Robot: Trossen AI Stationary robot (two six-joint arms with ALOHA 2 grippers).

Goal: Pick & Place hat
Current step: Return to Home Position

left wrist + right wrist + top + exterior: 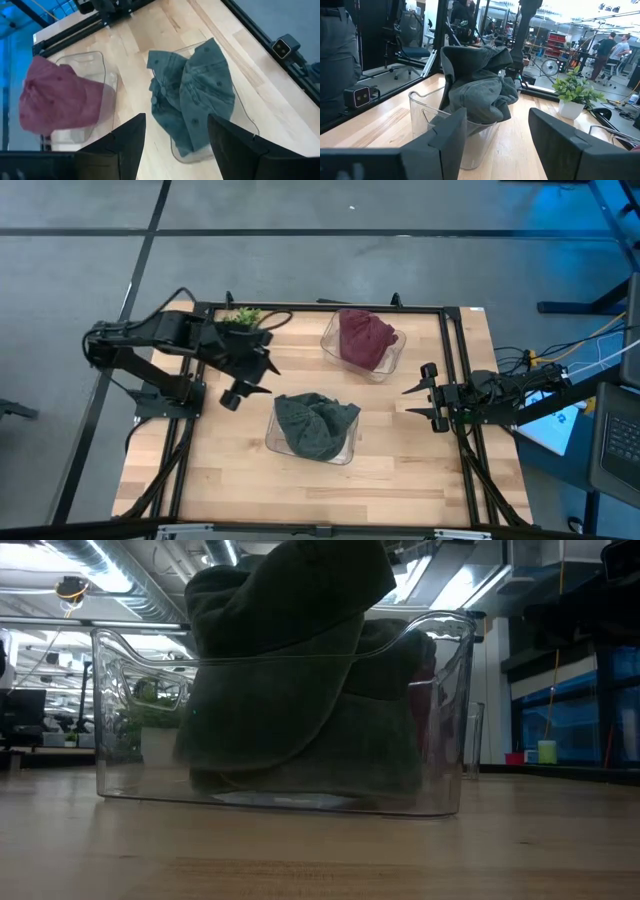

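A grey-green hat (315, 424) lies crumpled in a clear plastic bin (349, 452) near the table's middle; it fills the low view (300, 670) and shows in both wrist views (195, 95) (477, 92). A dark red hat (366, 337) lies in a second clear bin (328, 343) toward the far edge. My left gripper (238, 388) is open, raised to the left of the grey-green hat. My right gripper (428, 398) is open at the table's right side, pointing toward that hat.
A small potted plant (241, 317) stands at the table's far left corner, behind my left arm. Black frame rails run along the table's left, right and far edges. Bare wood lies along the near edge and between the bins and the right rail. People stand in the room beyond.
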